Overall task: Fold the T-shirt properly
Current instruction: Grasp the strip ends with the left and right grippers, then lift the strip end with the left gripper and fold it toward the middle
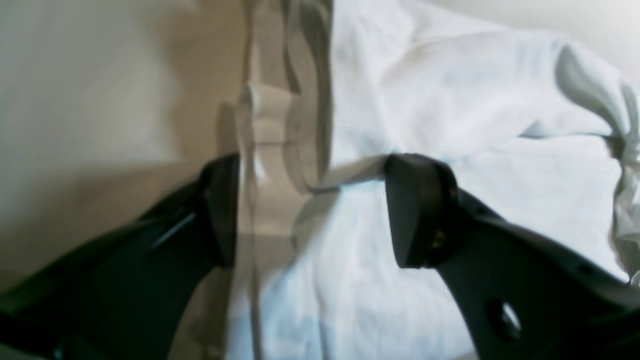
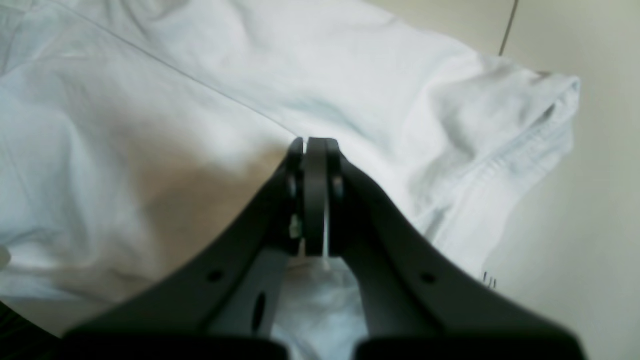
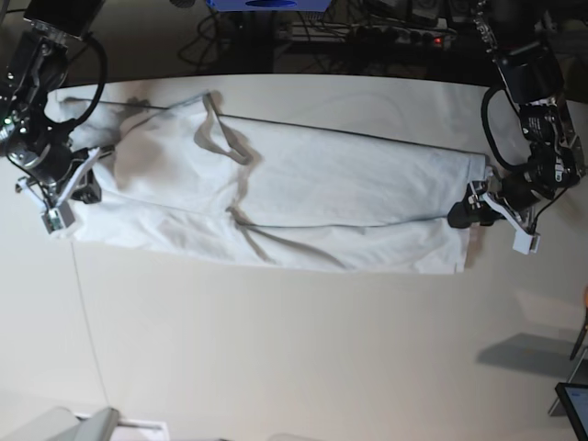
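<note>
The white T-shirt (image 3: pixel 303 197) lies wrinkled and stretched out lengthwise across the pale table (image 3: pixel 276 349). My left gripper (image 3: pixel 464 213) sits at the shirt's right end in the base view. In the left wrist view it (image 1: pixel 315 210) stands open, one black finger (image 1: pixel 417 210) over the cloth (image 1: pixel 475 110) and the other off its blurred edge. My right gripper (image 3: pixel 89 179) is at the shirt's left end. In the right wrist view its jaws (image 2: pixel 315 145) are shut together just above the wrinkled cloth (image 2: pixel 150 125), with a hemmed edge (image 2: pixel 530 145) to the right. I see no cloth between the tips.
Cables and equipment (image 3: pixel 367 28) run along the table's far edge. A dark object (image 3: pixel 574 404) sits at the lower right corner, beside the table. A thin seam line (image 3: pixel 78 303) crosses the tabletop on the left.
</note>
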Motion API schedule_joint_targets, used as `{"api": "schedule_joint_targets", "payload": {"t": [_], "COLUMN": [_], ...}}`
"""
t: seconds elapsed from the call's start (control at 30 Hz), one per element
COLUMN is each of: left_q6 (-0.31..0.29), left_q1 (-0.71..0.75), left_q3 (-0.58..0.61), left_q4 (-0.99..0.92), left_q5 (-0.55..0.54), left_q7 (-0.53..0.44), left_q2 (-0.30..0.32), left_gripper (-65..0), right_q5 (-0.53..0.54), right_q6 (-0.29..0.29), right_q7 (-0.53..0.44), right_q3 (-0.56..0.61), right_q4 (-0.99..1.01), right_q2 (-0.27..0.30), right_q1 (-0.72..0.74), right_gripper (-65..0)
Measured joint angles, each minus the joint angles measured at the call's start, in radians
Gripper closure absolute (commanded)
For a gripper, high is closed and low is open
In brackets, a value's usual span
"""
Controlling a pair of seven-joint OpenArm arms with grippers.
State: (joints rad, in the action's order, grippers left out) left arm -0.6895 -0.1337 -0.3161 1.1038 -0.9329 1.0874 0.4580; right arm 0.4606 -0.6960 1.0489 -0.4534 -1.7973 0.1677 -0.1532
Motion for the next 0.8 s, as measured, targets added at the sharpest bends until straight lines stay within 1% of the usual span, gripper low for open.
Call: {"api": "schedule_joint_targets", "payload": {"t": [0.23, 0.37, 0.47, 0.53, 0.6, 0.63, 0.7, 0.77, 0.8], "left_q6": [-0.013, -0.018, -0.018, -0.019, -0.018, -0.018, -0.017, -0.017, -0.018], "left_q1": [-0.06, -0.055, -0.055, -0.055, -0.055, -0.052, -0.048, -0.047, -0.048], "left_q3": [-0.006, -0.006, -0.006, -0.004, -0.003, -0.003, -0.002, -0.002, -0.002], "left_q4": [-0.136, -0.141, -0.139, -0.139, -0.139, -0.14, -0.148, -0.148, -0.145], "left_q5": [-0.033, -0.04, -0.041, -0.044, -0.037, -0.032, -0.033, -0.023, -0.006], "left_q7": [-0.033, -0.045, -0.051, -0.053, -0.049, -0.045, -0.043, -0.045, -0.046], "left_q2": [-0.001, -0.002, -0.014, -0.023, -0.026, -0.029, -0.031, -0.031, -0.031], "left_gripper": [-42.3, -42.0, -41.3, -35.6, -23.3, -16.0, -6.0, -0.7, 0.0], "right_q5": [0.0, 0.0, 0.0, 0.0, 0.0, 0.0, 0.0, 0.0, 0.0], "right_q6": [0.0, 0.0, 0.0, 0.0, 0.0, 0.0, 0.0, 0.0, 0.0], "right_q7": [0.0, 0.0, 0.0, 0.0, 0.0, 0.0, 0.0, 0.0, 0.0], "right_q3": [0.0, 0.0, 0.0, 0.0, 0.0, 0.0, 0.0, 0.0, 0.0], "right_q4": [0.0, 0.0, 0.0, 0.0, 0.0, 0.0, 0.0, 0.0, 0.0], "right_q2": [0.0, 0.0, 0.0, 0.0, 0.0, 0.0, 0.0, 0.0, 0.0], "right_q1": [0.0, 0.0, 0.0, 0.0, 0.0, 0.0, 0.0, 0.0, 0.0], "right_gripper": [0.0, 0.0, 0.0, 0.0, 0.0, 0.0, 0.0, 0.0, 0.0]}}
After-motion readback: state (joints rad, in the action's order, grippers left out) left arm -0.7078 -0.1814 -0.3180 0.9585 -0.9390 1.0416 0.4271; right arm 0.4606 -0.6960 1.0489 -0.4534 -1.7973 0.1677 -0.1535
